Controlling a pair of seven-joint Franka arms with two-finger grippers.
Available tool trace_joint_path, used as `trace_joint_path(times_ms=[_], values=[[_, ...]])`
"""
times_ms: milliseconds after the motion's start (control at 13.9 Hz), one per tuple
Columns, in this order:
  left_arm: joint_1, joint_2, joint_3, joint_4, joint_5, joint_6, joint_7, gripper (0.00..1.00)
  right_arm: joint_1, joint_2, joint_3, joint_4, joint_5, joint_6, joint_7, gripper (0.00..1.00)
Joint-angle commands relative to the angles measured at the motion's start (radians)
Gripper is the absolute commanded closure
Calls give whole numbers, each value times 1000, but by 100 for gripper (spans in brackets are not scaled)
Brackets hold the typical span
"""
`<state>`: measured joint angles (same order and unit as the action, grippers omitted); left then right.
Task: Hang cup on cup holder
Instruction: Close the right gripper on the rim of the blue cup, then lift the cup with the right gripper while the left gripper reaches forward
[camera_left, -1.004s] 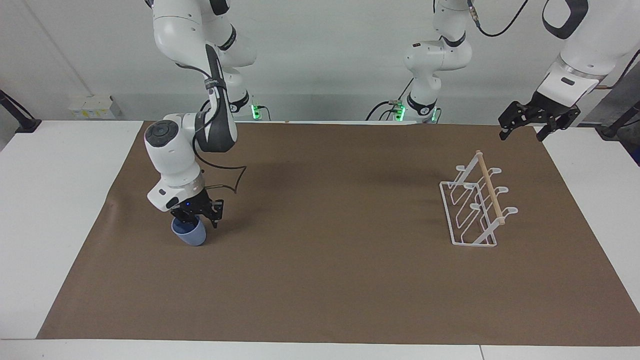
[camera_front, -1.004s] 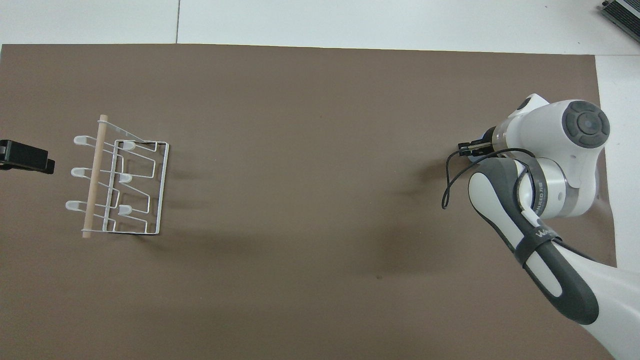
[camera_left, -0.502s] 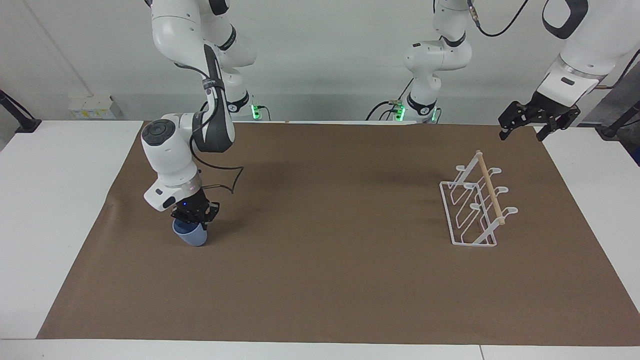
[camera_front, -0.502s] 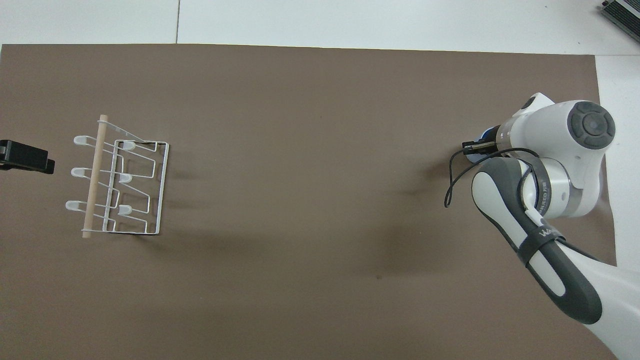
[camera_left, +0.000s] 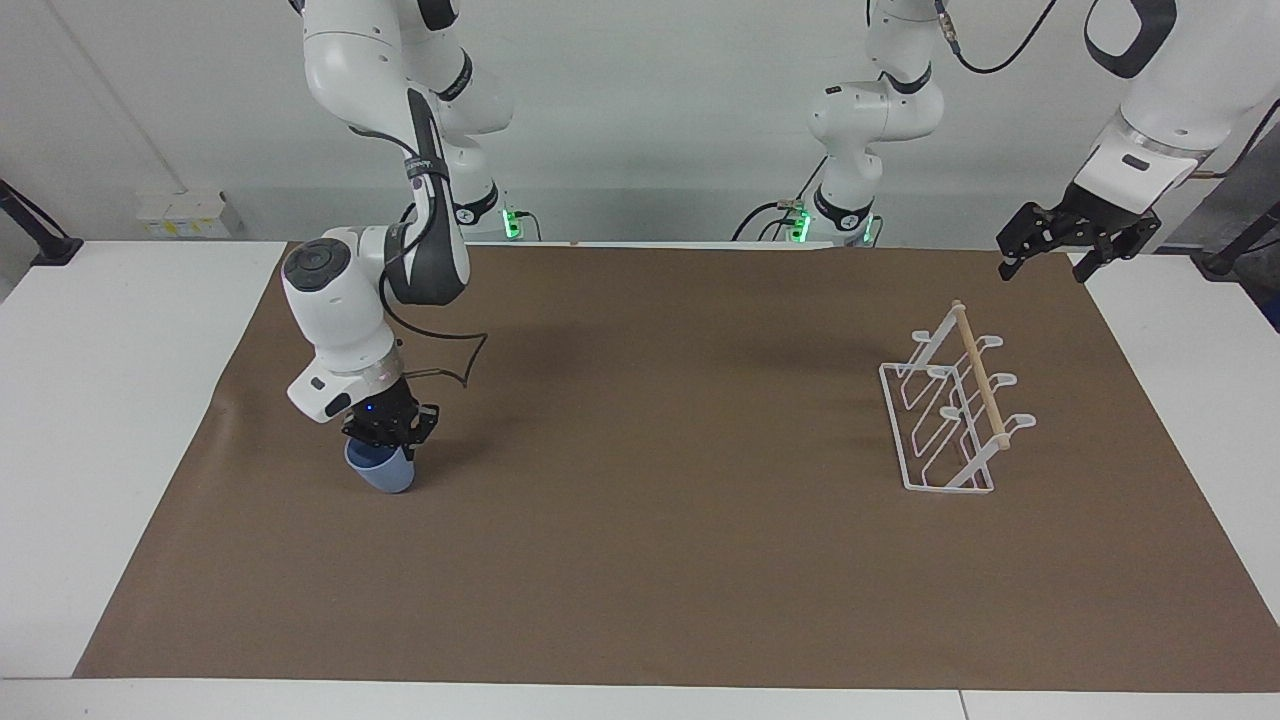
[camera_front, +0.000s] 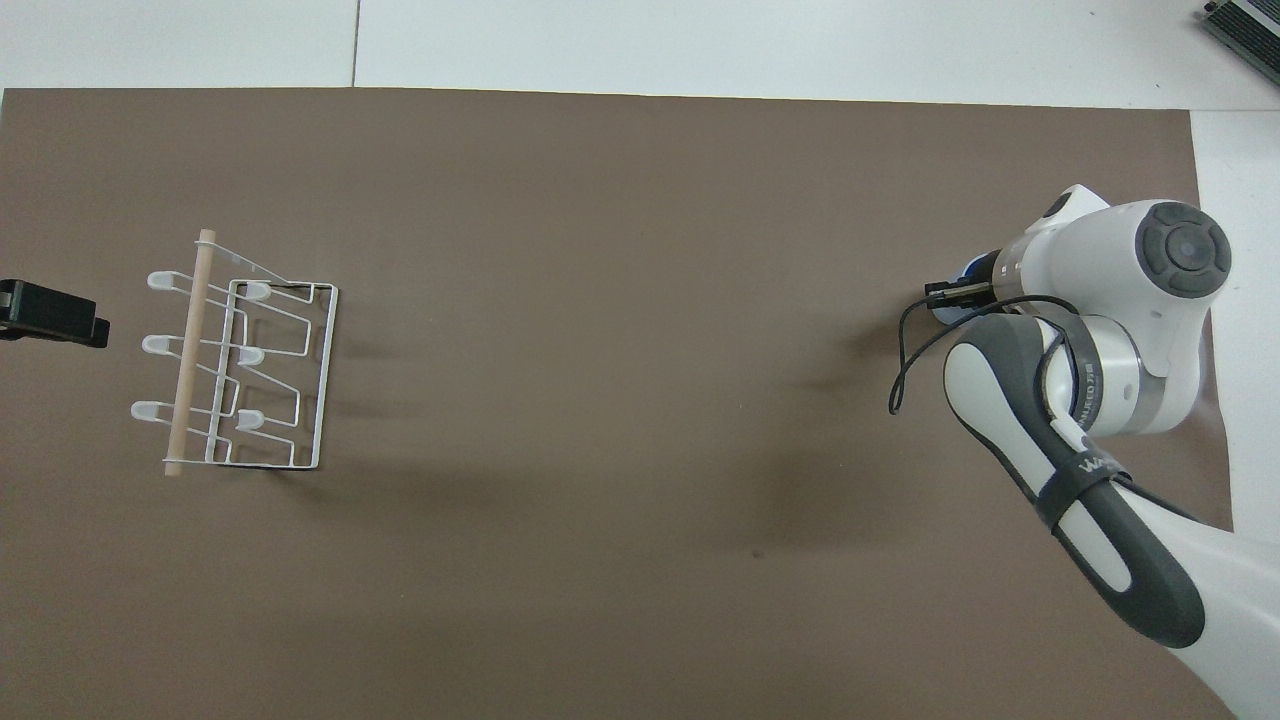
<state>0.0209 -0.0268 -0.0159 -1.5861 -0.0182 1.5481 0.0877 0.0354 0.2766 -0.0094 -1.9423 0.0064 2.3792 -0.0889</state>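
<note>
The light-blue cup (camera_left: 381, 472) stands on the brown mat near the right arm's end of the table, slightly tilted. My right gripper (camera_left: 386, 436) is down on its rim and shut on it; the overhead view shows only a blue sliver of the cup (camera_front: 966, 268) beside the right gripper (camera_front: 955, 292), the wrist hiding the rest. The white wire cup holder (camera_left: 948, 412) with its wooden dowel stands near the left arm's end and holds no cup; it also shows in the overhead view (camera_front: 243, 368). My left gripper (camera_left: 1065, 246) waits open in the air, off the holder's end (camera_front: 50, 313).
The brown mat (camera_left: 650, 520) covers most of the white table (camera_left: 90, 400). A black cable (camera_left: 455, 365) loops from the right wrist just above the mat.
My right gripper has closed on the cup's rim and the wrist has shifted a little toward the table's edge. The left arm and the holder have not moved.
</note>
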Motion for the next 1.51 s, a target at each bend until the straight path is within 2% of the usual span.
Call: trace_joint_path(times_ms=[0, 287, 574, 717, 933, 1148, 1435], values=[[10, -19, -6, -12, 17, -10, 0, 0, -12, 3, 6, 58, 14, -35, -35, 100], [-44, -24, -16, -14, 17, -10, 1, 0, -11, -2, 6, 199, 14, -223, -35, 100], [-44, -24, -13, -17, 17, -11, -6, 0, -9, -17, 8, 333, 17, -405, -35, 100], [-33, -24, -13, -20, 17, 6, -26, 0, 1, -23, 12, 373, 23, -433, -32, 100], [-32, -7, -13, 6, -15, 20, -159, 0, 3, -25, 61, 399, 130, -425, -22, 100], [-45, 16, -16, 63, -94, -20, -444, 0, 8, -25, 101, 404, 294, -397, 46, 100], [-82, 18, -65, 77, -267, -13, -993, 0, 124, -20, 115, 413, 431, -293, 225, 100]])
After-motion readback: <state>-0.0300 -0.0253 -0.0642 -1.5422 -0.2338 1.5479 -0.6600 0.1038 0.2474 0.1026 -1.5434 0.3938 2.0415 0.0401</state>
